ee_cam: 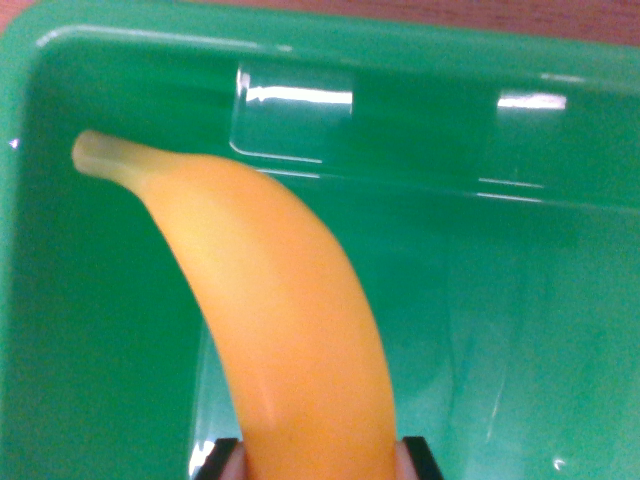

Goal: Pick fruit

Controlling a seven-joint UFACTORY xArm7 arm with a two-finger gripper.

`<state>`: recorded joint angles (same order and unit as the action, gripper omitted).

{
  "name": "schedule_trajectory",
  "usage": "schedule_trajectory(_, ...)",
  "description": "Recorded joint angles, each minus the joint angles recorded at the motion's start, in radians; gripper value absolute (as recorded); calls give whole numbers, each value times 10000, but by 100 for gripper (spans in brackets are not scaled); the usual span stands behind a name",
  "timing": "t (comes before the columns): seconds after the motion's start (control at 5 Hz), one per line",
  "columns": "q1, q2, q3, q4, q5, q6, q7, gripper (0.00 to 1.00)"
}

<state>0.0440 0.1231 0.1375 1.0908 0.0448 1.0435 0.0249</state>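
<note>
A yellow banana point(270, 300) with a pale green stem fills the middle of the wrist view, curving from the upper left down to the bottom edge. It is over the inside of a green plastic bin point(520, 300). My gripper point(318, 464) shows only at the bottom edge. Its black fingertips point(222, 456) with pinkish pads press against both sides of the banana's lower end, so the gripper is shut on the banana. Whether the banana touches the bin floor is hidden.
The bin's far wall point(420, 130) and its left wall point(20, 250) rise close around the banana. A strip of brown surface point(560, 15) shows beyond the bin's top rim. Glare spots lie on the far wall.
</note>
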Motion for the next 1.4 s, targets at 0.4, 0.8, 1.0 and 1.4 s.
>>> schedule_trajectory(0.4,-10,-171,1,303,16,472,5,100)
schedule_trajectory(0.8,-20,-347,2,615,33,959,9,100)
schedule_trajectory(1.0,-20,-347,2,615,33,959,9,100)
schedule_trajectory(1.4,-30,-511,3,907,48,1414,14,100)
